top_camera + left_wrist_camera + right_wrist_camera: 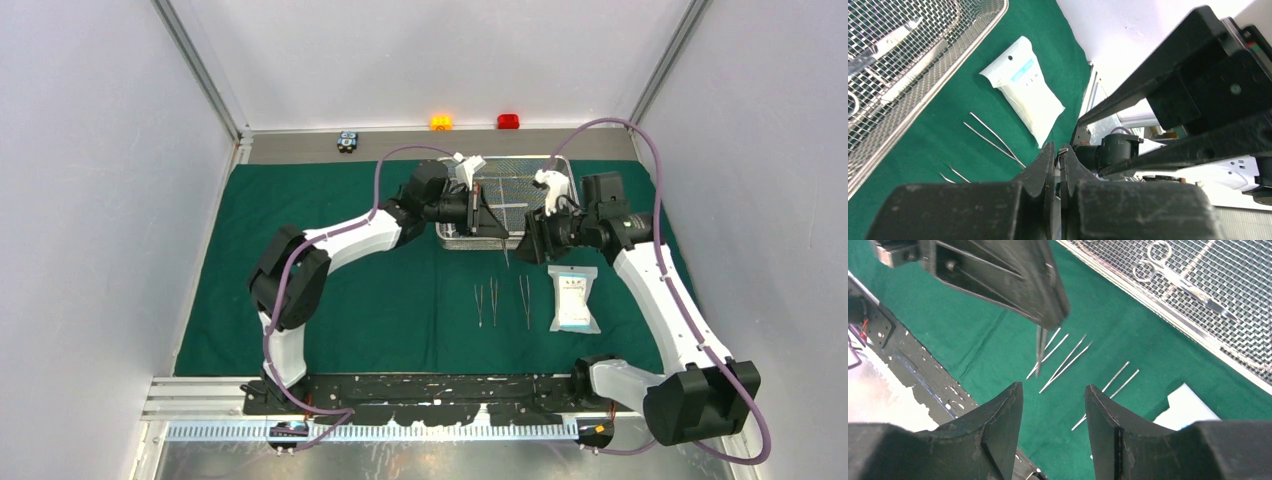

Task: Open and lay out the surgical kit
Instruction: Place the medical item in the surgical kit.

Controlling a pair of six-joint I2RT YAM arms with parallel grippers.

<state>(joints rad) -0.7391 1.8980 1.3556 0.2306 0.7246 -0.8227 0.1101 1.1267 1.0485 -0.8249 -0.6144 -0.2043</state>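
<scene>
Top external view: your left gripper hangs over the near rim of the wire-mesh tray, fingers clamped on a slim steel instrument that points down at the green cloth. Your right gripper hovers just beside it, jaws spread wide and holding nothing. Thin tweezers lie side by side toward the cloth's near edge, with the white-blue packet just to their right. Scissors sit in the tray, which is at the cloth's far edge.
</scene>
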